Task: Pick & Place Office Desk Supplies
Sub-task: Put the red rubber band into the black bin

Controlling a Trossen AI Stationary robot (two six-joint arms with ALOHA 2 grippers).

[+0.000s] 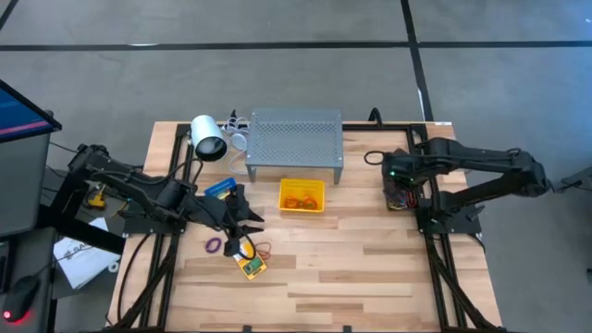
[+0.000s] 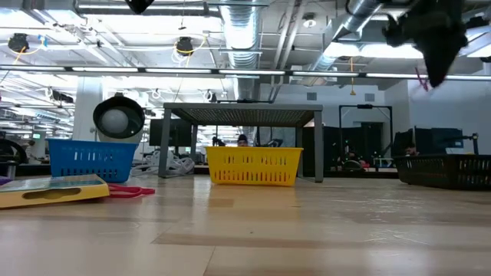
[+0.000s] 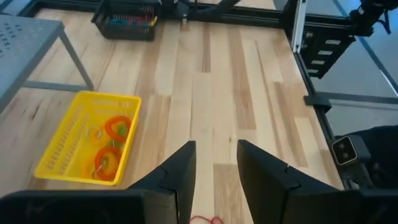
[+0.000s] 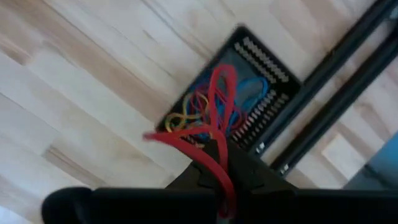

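The right gripper (image 4: 217, 163) is clenching a red band (image 4: 219, 106) directly above the black bin (image 4: 245, 93). The left gripper (image 3: 214, 163) is hanging released near the crayon box (image 1: 252, 267).

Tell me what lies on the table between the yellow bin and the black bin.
Only bare wood. In the left wrist view, the planks between the yellow bin and the black bin hold nothing; the high view agrees.

My overhead camera looks straight down; my low one sights level across the tabletop. Both share the yellow bin (image 1: 302, 196) and perforated shelf (image 1: 295, 139).
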